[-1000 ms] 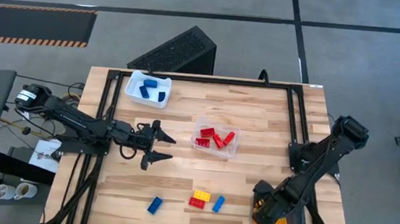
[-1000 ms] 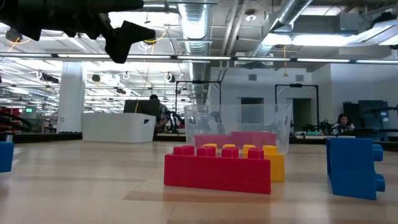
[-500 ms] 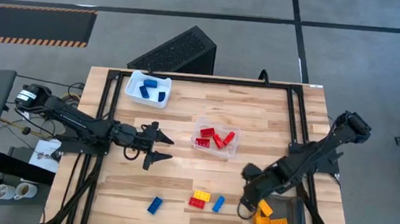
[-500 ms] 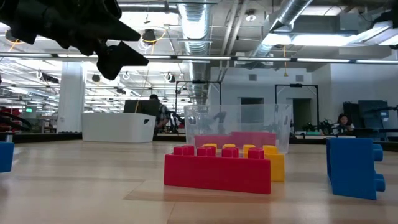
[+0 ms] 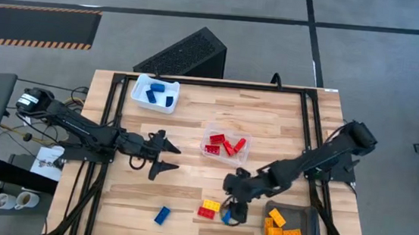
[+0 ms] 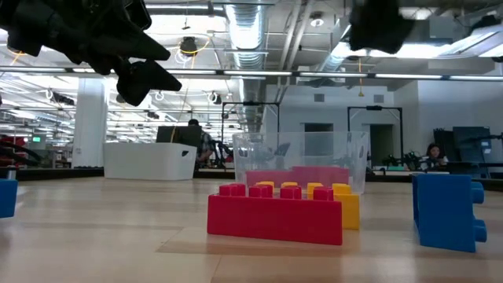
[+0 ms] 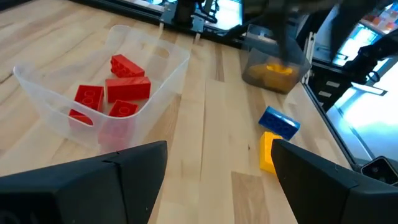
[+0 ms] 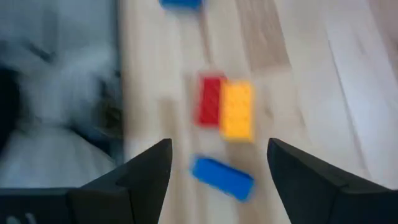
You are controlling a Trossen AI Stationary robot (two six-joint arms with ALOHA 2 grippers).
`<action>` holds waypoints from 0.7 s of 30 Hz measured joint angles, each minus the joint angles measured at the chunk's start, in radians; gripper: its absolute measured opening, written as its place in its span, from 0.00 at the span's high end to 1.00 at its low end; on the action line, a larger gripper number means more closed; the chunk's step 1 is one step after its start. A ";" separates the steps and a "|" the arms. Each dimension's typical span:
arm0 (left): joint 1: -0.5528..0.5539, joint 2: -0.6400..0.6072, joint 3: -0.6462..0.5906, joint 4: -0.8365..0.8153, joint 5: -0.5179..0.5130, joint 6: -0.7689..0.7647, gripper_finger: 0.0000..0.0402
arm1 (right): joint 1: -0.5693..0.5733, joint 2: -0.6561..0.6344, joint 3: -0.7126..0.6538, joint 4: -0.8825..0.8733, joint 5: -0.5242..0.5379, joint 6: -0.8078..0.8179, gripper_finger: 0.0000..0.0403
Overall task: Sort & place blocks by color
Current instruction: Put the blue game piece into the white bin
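Near the table's near edge lie several loose blocks: a red one (image 5: 206,212) touching a yellow one (image 5: 212,204), a blue one (image 5: 161,216) to their left, and a blue one (image 5: 225,216) to their right. My right gripper (image 5: 232,210) hovers open well above that right blue block (image 8: 222,177), with nothing between its fingers. My left gripper (image 5: 165,160) stands open and empty at the table's middle left, pointing toward the clear tray (image 5: 245,156), which holds several red blocks (image 7: 121,87).
A white tray (image 5: 141,96) with blue blocks stands at the far left. A grey tray (image 5: 309,217) with orange blocks sits at the near right corner. A black frame runs along the table's edges. The low view shows the room beyond the table, with people far off.
My right gripper has swung from over the grey tray at the near right corner toward the table's left, turning as it went, and now hangs above the loose blocks by the near edge. The orange blocks in the grey tray are uncovered. My left gripper has tipped slightly downward.
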 joint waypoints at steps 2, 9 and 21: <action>0.000 0.000 0.000 0.003 0.000 0.005 0.32 | -0.003 0.047 -0.003 -0.024 -0.006 -0.068 0.29; 0.000 0.000 0.000 0.004 0.019 0.018 0.32 | -0.007 0.210 0.010 -0.058 -0.154 -0.233 0.29; -0.001 0.000 0.000 0.022 0.025 0.012 0.32 | 0.018 0.316 0.131 -0.176 -0.152 -0.356 0.29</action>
